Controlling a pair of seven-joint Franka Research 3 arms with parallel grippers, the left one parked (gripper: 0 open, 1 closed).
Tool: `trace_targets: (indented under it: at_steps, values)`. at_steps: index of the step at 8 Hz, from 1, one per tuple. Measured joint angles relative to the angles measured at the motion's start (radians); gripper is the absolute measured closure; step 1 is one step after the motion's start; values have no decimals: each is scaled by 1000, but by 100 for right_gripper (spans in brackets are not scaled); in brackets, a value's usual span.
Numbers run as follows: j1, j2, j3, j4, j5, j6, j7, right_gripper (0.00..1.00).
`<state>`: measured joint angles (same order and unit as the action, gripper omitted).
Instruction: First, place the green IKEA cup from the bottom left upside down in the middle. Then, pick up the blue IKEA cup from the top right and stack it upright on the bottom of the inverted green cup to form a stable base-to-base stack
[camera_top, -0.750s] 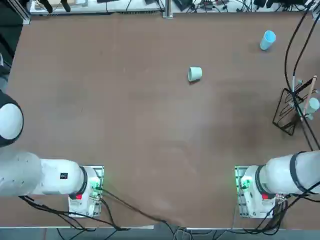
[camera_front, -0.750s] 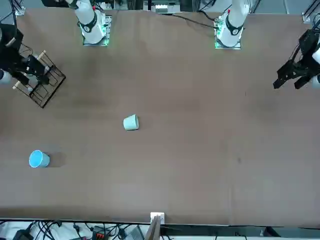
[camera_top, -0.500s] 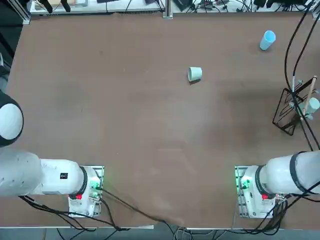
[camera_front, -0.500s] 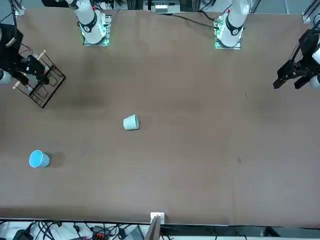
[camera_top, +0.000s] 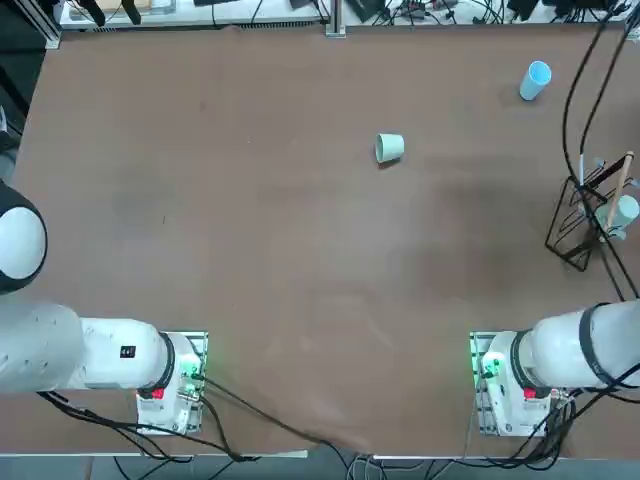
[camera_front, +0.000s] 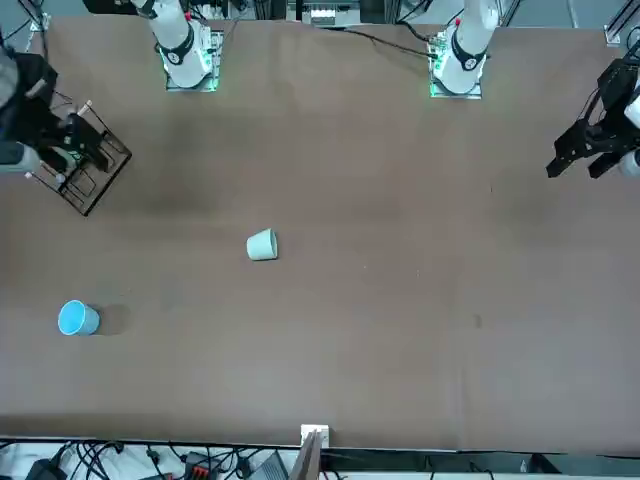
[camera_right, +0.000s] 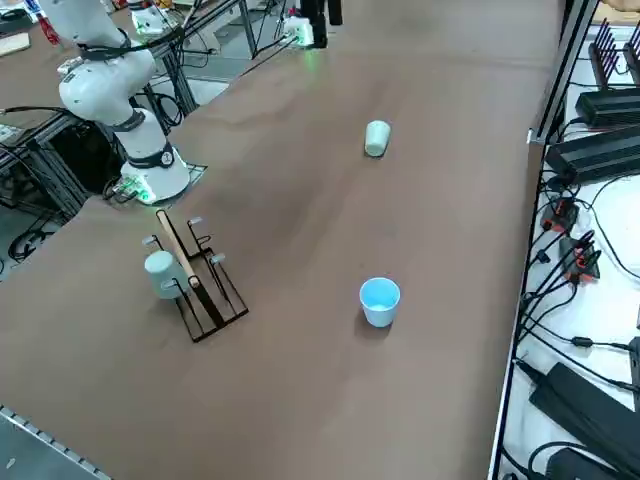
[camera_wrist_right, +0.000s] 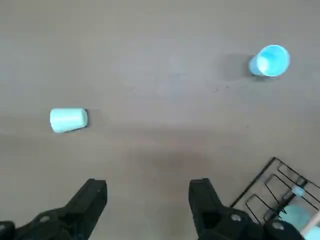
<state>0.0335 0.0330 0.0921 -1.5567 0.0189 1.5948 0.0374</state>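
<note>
The green IKEA cup (camera_top: 389, 148) lies on its side near the middle of the table, a little toward the far edge, also seen from across the table (camera_front: 261, 245) and from the side (camera_right: 376, 138). The blue IKEA cup (camera_top: 536, 80) stands upright, mouth up, at the far right corner (camera_right: 379, 301). My right gripper (camera_wrist_right: 149, 189) hangs open and empty high above the table's right side, to the left of the wire rack (camera_front: 72, 140). From the wrist, the green IKEA cup (camera_wrist_right: 68, 120) and the blue IKEA cup (camera_wrist_right: 270, 61) lie far beyond my fingers.
A black wire rack (camera_top: 583, 228) with a pale cup (camera_top: 625, 210) hung on it stands at the right edge of the table (camera_right: 200, 285). Cables run from the far right corner to the arm. The left arm is parked at the left.
In the front view my right arm has shifted slightly. Both cups have stayed where they were, and the gripper has stayed open.
</note>
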Motion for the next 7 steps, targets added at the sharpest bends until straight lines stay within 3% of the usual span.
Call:
trace_targets:
  at_steps: [3, 7]
  values:
    - [161, 88, 8, -21, 1, 50, -140, 0]
    - [248, 235, 8, -41, 0, 211, -602, 0]
